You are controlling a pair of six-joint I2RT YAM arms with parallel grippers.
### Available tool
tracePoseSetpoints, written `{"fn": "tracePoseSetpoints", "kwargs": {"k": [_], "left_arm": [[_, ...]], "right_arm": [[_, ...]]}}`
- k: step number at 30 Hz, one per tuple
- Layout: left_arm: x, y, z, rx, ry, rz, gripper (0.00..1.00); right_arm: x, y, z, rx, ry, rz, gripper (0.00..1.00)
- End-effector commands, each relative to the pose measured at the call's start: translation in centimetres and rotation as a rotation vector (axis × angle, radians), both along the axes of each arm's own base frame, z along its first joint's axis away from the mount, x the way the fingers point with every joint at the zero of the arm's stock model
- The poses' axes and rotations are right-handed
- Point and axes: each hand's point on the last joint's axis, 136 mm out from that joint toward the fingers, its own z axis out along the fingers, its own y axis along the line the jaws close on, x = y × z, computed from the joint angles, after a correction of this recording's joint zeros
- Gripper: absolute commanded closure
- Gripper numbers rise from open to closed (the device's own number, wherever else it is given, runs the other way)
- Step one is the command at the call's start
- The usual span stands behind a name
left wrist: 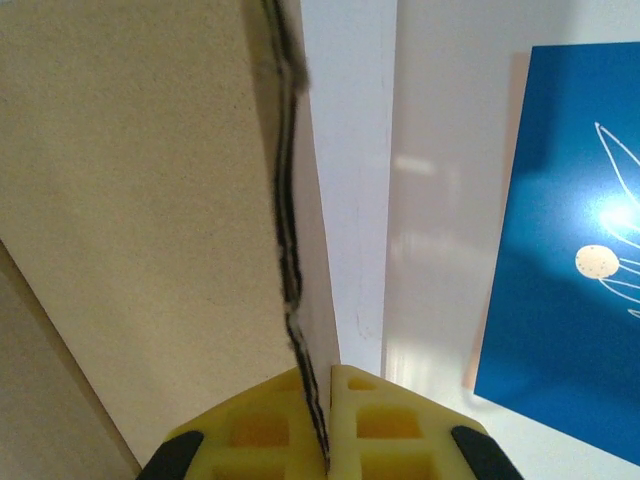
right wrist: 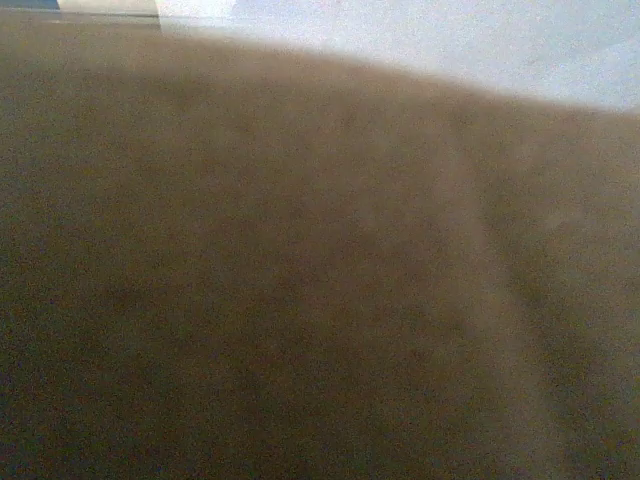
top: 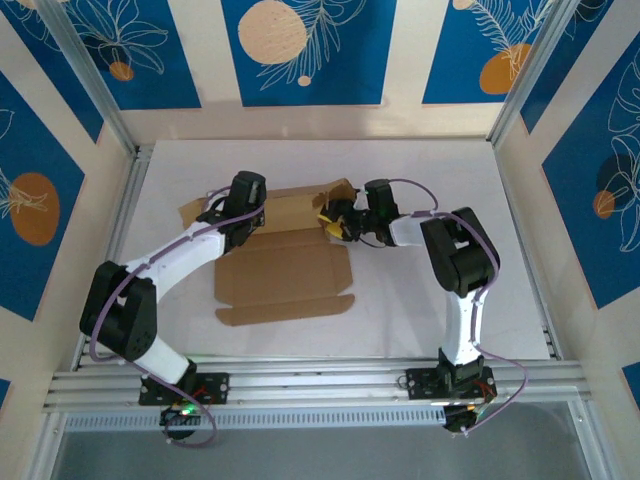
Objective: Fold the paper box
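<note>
The paper box (top: 285,275) is a brown cardboard sheet lying in the middle of the white table, with its far panel raised along the back. My left gripper (top: 238,215) is at the left end of that raised panel. In the left wrist view its yellow fingers (left wrist: 370,420) are shut on the thin corrugated edge of the paper box (left wrist: 130,200). My right gripper (top: 333,222) is at the right end of the raised panel, against a side flap. Blurred brown cardboard (right wrist: 300,280) sits close to the right wrist camera and hides its fingers.
The white table (top: 440,180) stretches right of and behind the box. Aluminium rails (top: 320,380) run along the near edge by the arm bases. Cream and blue patterned walls (top: 300,50) enclose the back and both sides.
</note>
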Motion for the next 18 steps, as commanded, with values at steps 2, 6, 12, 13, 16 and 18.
{"fn": "tracePoseSetpoints", "kwargs": {"k": [2,6,12,13,16,18], "left_arm": [[-0.9,-0.5,-0.8,0.016,0.031,-0.040,1.00],[-0.9,-0.8,-0.8,0.010,0.025,-0.046,1.00],[-0.9,-1.3,-0.6,0.003,0.015,-0.055,1.00],[-0.9,-1.4,-0.7,0.003,0.014,-0.056,1.00],[-0.9,-1.3,-0.7,0.003,0.013,-0.052,1.00],[-1.0,-1.2,-0.6,0.008,0.010,-0.046,1.00]], "right_arm": [[-0.9,1.8,-1.1,-0.020,0.022,0.060,0.38],[-0.7,1.8,-2.1,-0.067,0.030,0.037,0.37],[-0.5,1.7,-3.5,-0.112,0.061,0.000,0.37],[-0.5,1.8,-3.7,-0.105,0.069,-0.009,0.37],[-0.4,2.1,-3.5,-0.057,0.078,-0.030,0.37],[-0.4,1.9,-3.2,-0.044,0.076,-0.045,0.37]]}}
